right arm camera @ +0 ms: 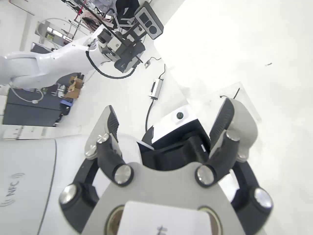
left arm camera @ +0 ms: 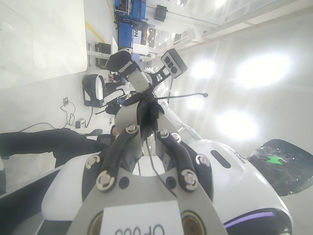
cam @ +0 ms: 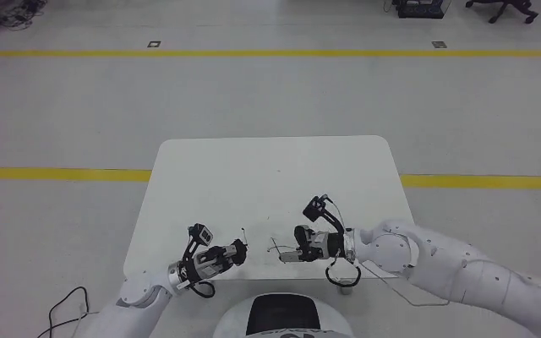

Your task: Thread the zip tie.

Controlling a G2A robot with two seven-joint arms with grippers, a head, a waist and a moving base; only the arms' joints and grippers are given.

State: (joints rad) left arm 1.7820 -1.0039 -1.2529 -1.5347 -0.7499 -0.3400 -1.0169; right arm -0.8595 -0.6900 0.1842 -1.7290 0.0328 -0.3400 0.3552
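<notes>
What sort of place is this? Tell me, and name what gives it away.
Probably a robotics lab or factory-style test hall. A lone white table stands on a pale floor marked with yellow lines, blue equipment racks fill the background, and power cables trail across the floor.

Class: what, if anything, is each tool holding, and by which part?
The left tool grips the zip tie partway along its strap. The right tool is open, holding nothing.

Top view: overhead, looking down on the desk (cam: pixel 270 177), arms entering at 7 and 4 o'clock. Wrist cams sit close behind the left gripper (left arm camera: pixel 146 101) and right gripper (right arm camera: pixel 168 106), facing each other. All views share the desk.
</notes>
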